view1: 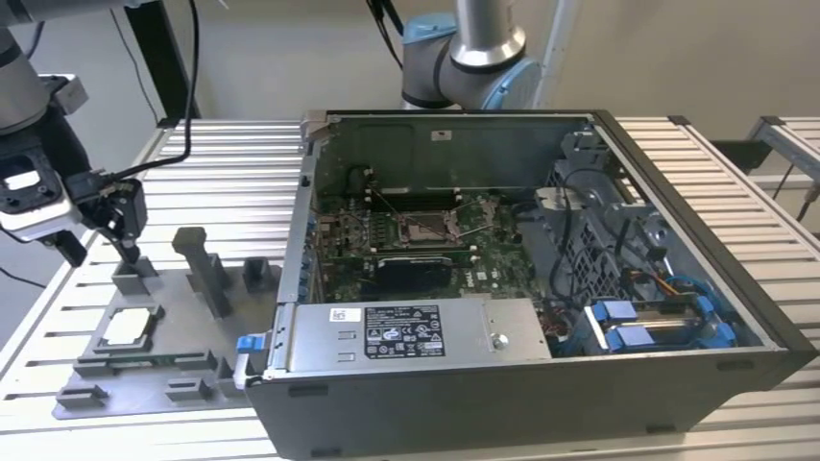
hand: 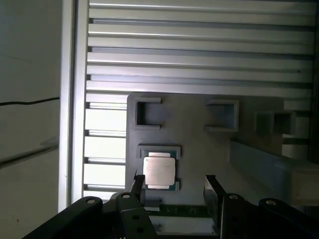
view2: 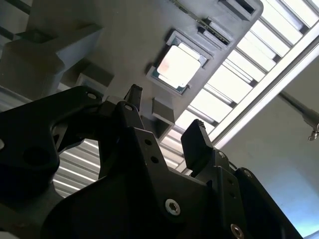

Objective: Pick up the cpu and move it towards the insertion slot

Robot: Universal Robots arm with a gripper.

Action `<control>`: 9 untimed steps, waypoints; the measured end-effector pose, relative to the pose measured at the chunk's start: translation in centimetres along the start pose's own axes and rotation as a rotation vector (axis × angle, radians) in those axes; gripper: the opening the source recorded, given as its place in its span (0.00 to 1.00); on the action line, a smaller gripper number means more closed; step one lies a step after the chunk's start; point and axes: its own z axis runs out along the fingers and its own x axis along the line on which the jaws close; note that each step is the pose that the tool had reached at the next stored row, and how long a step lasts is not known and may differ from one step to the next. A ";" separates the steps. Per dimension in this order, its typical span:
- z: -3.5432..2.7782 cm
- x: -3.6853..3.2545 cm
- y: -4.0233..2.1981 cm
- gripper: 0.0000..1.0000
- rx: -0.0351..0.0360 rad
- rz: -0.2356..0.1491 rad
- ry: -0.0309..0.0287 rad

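Note:
The cpu (view1: 129,328) lies flat in a square recess of the grey tray (view1: 192,370) on the exterior view's left, silvery top up. In the first wrist view the cpu (view2: 178,66) (hand: 159,172) lies between the two fingertips, close to the left one. My gripper (view1: 122,245) hangs a little above the tray's far part, open and holding nothing (view2: 164,117) (hand: 174,186). The insertion slot (view1: 423,228) is the metal-framed socket on the motherboard inside the open computer case (view1: 666,355), well to the exterior view's right of the gripper.
Upright grey blocks (view1: 205,269) stand on the tray next to the gripper. The case's side wall (view1: 307,192) rises between tray and socket. Cables and drive bays (view1: 640,317) crowd the case's right. A second arm's base (view1: 468,58) stands behind the case. The table (view1: 244,163) is slatted metal.

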 end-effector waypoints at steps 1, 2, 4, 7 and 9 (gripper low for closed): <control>0.04 0.00 0.00 1.00 0.0000 0.000 0.0000; 0.07 0.00 -0.01 1.00 0.0001 0.000 0.0001; 0.18 0.02 -0.01 1.00 0.0000 0.000 0.0000; 0.35 0.02 -0.01 1.00 -0.0001 0.000 0.0001; 0.47 0.02 -0.02 1.00 0.0001 0.000 0.0000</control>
